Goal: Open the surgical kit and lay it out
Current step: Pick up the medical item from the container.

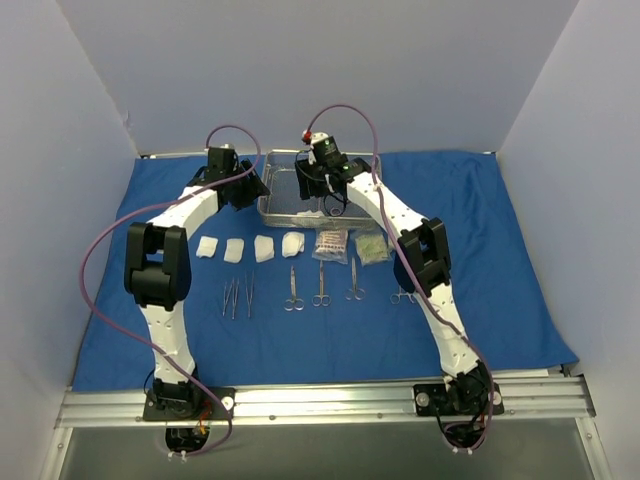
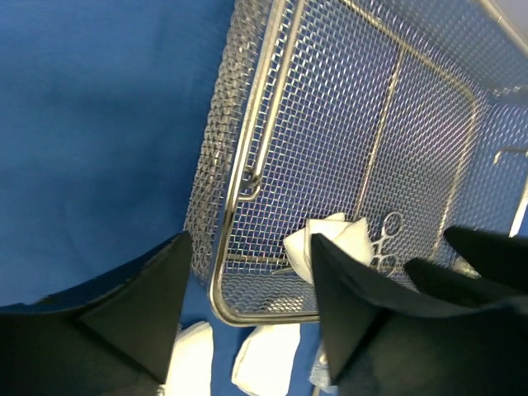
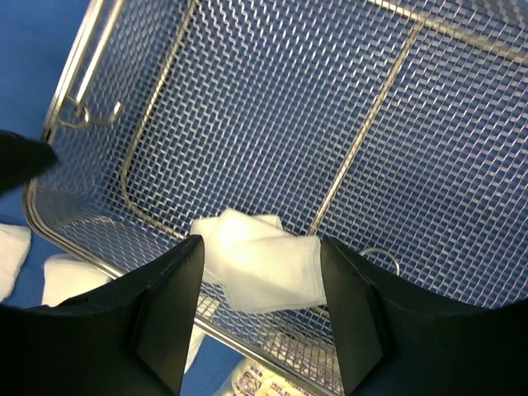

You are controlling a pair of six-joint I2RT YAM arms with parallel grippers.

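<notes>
The blue drape [image 1: 500, 240] lies spread out. The steel mesh tray [image 1: 281, 207] stands at the back middle. It holds a folded white gauze pad [image 3: 264, 260] and a steel ring-handled instrument [image 2: 384, 239]. My right gripper [image 3: 260, 280] is open over the tray's near wall, with a finger on either side of that gauze pad. My left gripper [image 2: 247, 305] is open and empty above the tray's near left corner [image 2: 227, 309]. Several gauze pads [image 1: 250, 248], two clear packets [image 1: 350, 245], tweezers [image 1: 240, 296] and scissors and forceps [image 1: 320, 288] lie in rows in front of the tray.
White walls close in the left, right and back. The right arm's elbow [image 1: 425, 255] hangs over the right end of the instrument row. The bases stand on a metal rail [image 1: 320, 400] at the near edge.
</notes>
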